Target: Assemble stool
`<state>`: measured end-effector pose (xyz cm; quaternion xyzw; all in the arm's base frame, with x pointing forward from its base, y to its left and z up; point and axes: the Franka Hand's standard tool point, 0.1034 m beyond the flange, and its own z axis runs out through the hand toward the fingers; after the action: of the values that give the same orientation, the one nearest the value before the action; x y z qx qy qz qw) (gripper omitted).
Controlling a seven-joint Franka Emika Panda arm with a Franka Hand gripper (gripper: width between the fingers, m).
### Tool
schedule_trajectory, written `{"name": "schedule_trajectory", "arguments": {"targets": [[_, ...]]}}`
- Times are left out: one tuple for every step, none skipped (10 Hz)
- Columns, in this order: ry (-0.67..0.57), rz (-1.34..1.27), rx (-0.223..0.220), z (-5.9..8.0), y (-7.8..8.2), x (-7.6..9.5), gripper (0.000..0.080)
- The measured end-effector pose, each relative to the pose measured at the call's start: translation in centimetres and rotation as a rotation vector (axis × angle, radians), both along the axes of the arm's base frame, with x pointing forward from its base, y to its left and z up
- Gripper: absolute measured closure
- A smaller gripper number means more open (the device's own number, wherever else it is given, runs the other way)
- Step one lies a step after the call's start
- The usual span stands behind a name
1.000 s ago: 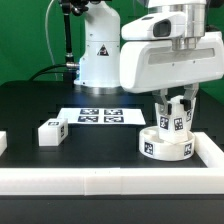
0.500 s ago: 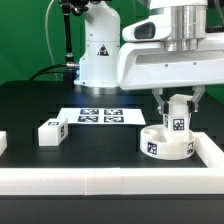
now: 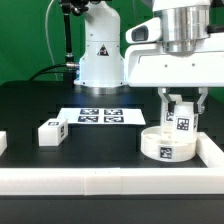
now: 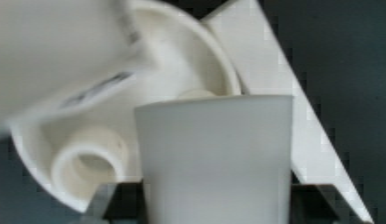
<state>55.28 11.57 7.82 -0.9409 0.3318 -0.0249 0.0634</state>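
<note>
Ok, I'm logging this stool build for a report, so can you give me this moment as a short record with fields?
gripper: shut on the held leg
held leg: upright, lower end at the seat disc; whether it is seated cannot be told
loose leg: lying on the table, toward the exterior view's left
marker board: flat, between them, farther back

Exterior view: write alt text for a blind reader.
The gripper clasps an upright white leg, its lower end at the round seat disc, near the exterior view's right. A second leg lies loose on the black table toward the left, the marker board farther back, a white rail in front.
</note>
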Motion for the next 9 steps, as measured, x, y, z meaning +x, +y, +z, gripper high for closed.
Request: {"name": "schedule_trajectory", "arguments": {"targets": [[0.011, -0.106, 0.01, 0.02, 0.68, -0.13, 0.0462], [0.019, -0.179, 0.016, 0.08, 1.21, -0.23, 0.0462], [0.029, -0.27, 0.022, 0.14, 1.5, -0.3, 0.0462], [0.035, -0.332, 0.033, 0.16, 1.53, -0.28, 0.0462], [0.043, -0.4, 0.049, 0.17, 1.49, -0.25, 0.0462], [0.049, -0.45, 0.062, 0.18, 1.33, -0.21, 0.0462], [0.056, -0.498, 0.071, 0.16, 1.25, -0.2, 0.0462], [0.061, -0.538, 0.076, 0.13, 1.39, -0.25, 0.0462], [0.066, -0.571, 0.082, 0.13, 1.49, -0.27, 0.0354]]}}
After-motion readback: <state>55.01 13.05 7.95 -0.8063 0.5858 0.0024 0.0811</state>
